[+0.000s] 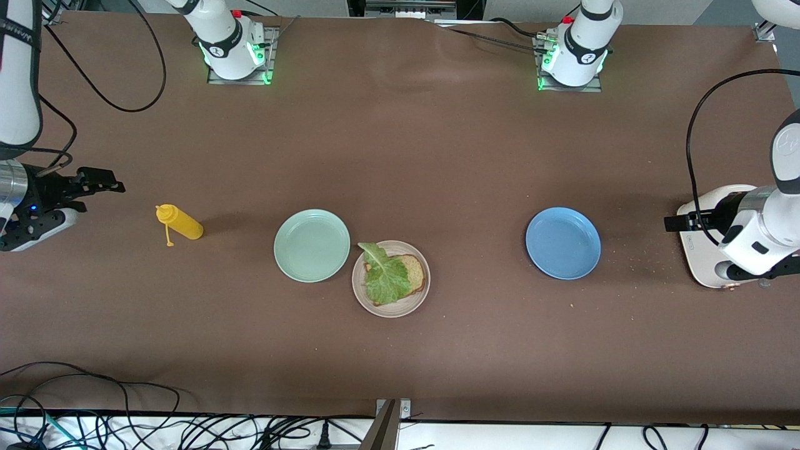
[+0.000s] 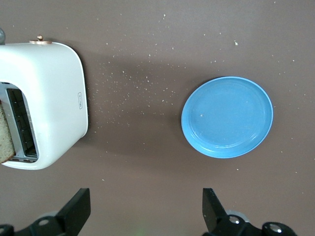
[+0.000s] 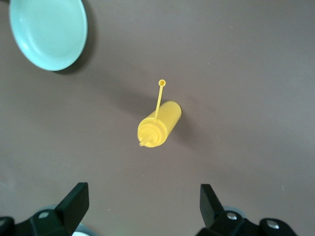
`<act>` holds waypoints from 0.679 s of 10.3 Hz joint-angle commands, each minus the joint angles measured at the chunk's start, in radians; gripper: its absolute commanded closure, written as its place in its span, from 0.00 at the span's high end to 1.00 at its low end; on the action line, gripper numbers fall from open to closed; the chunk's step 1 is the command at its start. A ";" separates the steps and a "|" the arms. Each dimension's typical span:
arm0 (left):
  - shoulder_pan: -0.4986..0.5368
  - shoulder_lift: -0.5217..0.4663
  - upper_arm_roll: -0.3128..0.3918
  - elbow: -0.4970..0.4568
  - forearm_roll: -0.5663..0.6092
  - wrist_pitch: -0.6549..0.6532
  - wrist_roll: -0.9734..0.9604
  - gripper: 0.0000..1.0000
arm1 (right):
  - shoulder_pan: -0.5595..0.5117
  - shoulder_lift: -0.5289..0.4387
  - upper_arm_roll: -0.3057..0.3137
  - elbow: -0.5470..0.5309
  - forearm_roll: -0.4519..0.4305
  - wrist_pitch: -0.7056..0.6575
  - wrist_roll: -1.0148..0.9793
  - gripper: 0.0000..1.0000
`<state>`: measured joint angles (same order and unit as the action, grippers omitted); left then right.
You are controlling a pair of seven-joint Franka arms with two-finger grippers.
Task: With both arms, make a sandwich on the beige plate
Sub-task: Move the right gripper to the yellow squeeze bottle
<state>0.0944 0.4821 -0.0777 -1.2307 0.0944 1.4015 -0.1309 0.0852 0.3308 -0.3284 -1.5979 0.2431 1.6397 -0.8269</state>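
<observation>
I see the toaster with the last bread slice just beside my left gripper, jaws spread; the beige plate (lettuce-topped) sits mid-table; right gripper, spread, moves near the mustard bottle.

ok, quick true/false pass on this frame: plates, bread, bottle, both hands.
1. The round beige plate holds a brown bread slice with a ruffled green lettuce leaf on it. True.
2. A second slice tops the lettuce. False: the leaf is uncovered.
3. The round blue plate carries bread. False: nothing lies on it.
4. The yellow squeeze bottle stands upright. True.
5. The left hand and right hand are open, holding nothing. True.
</observation>
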 commanded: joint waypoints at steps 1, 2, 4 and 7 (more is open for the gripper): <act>0.001 -0.013 -0.004 -0.007 0.030 -0.009 0.010 1.00 | 0.005 -0.042 -0.061 -0.195 0.129 0.150 -0.283 1.00; 0.001 -0.013 -0.004 -0.006 0.030 -0.009 0.010 1.00 | 0.004 -0.036 -0.076 -0.233 0.183 0.193 -0.408 1.00; 0.001 -0.013 -0.004 -0.006 0.030 -0.009 0.010 1.00 | -0.053 0.003 -0.089 -0.273 0.318 0.213 -0.724 1.00; 0.001 -0.013 -0.004 -0.007 0.030 -0.009 0.010 1.00 | -0.114 0.095 -0.089 -0.286 0.453 0.204 -1.069 1.00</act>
<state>0.0949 0.4822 -0.0775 -1.2308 0.0944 1.4014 -0.1309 -0.0069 0.3839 -0.4218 -1.8794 0.6215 1.8401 -1.7430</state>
